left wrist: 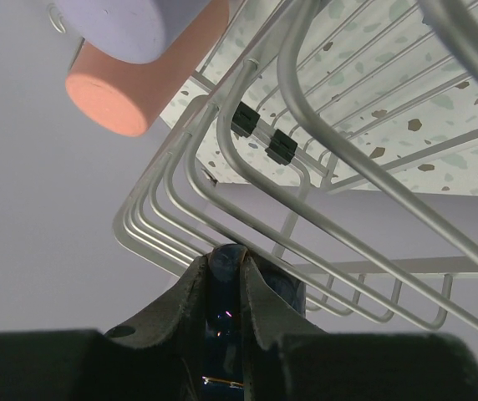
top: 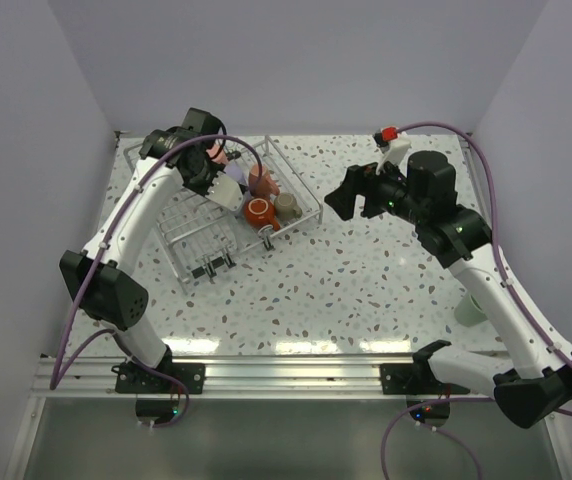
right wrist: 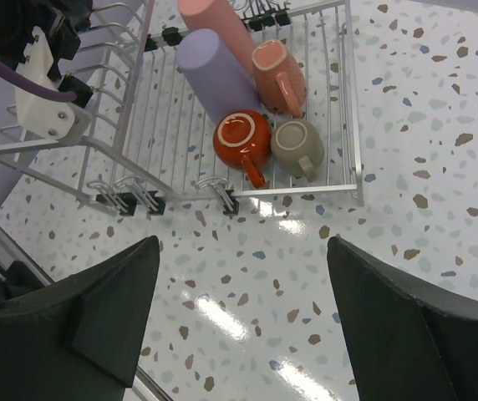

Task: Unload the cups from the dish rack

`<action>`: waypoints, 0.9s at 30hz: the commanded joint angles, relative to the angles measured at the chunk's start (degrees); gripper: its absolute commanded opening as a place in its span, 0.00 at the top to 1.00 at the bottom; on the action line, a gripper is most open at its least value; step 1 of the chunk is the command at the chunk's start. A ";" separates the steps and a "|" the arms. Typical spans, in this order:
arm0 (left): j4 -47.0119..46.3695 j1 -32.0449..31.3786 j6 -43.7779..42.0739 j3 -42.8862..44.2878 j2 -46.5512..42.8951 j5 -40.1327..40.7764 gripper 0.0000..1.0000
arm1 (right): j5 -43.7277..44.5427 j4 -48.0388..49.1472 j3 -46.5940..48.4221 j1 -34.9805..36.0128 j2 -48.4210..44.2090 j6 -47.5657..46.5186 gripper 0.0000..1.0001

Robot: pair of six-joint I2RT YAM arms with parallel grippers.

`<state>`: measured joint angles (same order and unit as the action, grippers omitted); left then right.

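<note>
Cups in a silvery wire dish rack
Left gripper pinches a dark blue-black cup (barely visible); right gripper spread wide

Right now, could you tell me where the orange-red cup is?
In the right wrist view, the orange-red cup sits in the dish rack, just left of the beige cup.

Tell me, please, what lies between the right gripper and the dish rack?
Only bare speckled table, in the right wrist view, between the right gripper and the dish rack.
</note>
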<state>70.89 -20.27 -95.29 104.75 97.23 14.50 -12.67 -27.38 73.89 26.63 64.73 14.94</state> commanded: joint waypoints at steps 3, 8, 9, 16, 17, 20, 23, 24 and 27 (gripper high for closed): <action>-0.40 0.41 -0.78 0.19 -1.78 1.23 1.00 | 0.71 2.33 0.03 0.26 -1.01 0.35 0.15; -7.95 0.41 0.01 0.02 -3.80 0.97 1.00 | 0.89 2.50 0.73 0.26 -0.83 0.88 0.15; -8.75 0.32 0.27 0.10 -4.06 0.62 1.00 | 0.98 2.33 0.91 0.35 -0.66 0.97 0.15; -15.24 0.23 3.79 -1.12 -7.49 -4.22 1.00 | 0.19 2.76 2.66 0.35 0.57 2.72 0.15; -15.78 0.23 3.97 -1.21 -7.76 -4.57 1.00 | 0.19 2.68 2.93 0.35 0.83 2.99 0.15; -18.85 0.23 5.72 -1.30 -8.72 -6.06 1.00 | -0.25 2.59 4.42 0.35 1.54 4.30 0.15; -26.31 0.15 8.53 -3.84 -11.35 -8.34 1.00 | -0.61 2.77 5.21 0.35 2.24 5.36 0.15; -28.07 0.15 9.84 -5.68 -12.06 -9.65 1.00 | -0.61 2.85 5.39 0.26 2.59 5.71 0.15; -34.75 -0.56 13.53 -8.06 -14.35 -11.68 1.00 | -1.30 2.77 5.83 0.26 3.21 7.47 0.15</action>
<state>48.75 -20.36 -86.67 98.10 86.76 5.80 -12.97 -27.16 77.14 26.63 67.46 19.84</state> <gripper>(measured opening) 0.207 0.848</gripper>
